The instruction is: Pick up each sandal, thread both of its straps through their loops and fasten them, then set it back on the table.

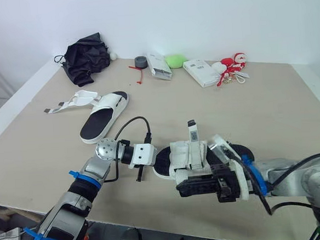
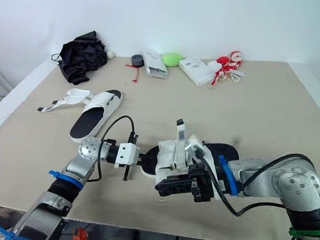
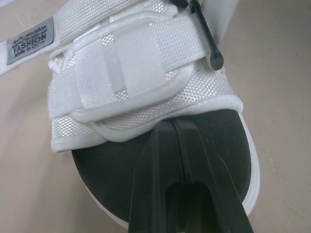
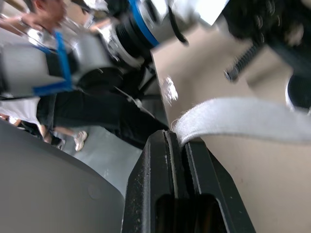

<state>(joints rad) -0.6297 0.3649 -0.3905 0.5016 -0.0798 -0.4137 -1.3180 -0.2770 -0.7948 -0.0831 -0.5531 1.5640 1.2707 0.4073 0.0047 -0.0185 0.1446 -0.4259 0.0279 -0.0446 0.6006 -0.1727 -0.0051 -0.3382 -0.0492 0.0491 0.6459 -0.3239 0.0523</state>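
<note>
Right wrist view: right gripper [image 4: 176, 137] pinched white strap [image 4: 238, 119] end, held out sideways, likely for threading. Left gripper [image 3: 173, 127], fingers together, sat at near sandal [image 1: 188, 155] toe in near half of table [image 1: 280, 117], probably steadying it.

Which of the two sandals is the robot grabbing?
The near sandal, right in front of the robot: the right gripper pinches its white strap. The far sandal lies alone, its straps splayed open.

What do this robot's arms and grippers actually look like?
Silver-grey metal segments with rounded joints. The left arm and right arm wear blue bands and trail black cables. The left gripper and right gripper each have two black fingers.
</note>
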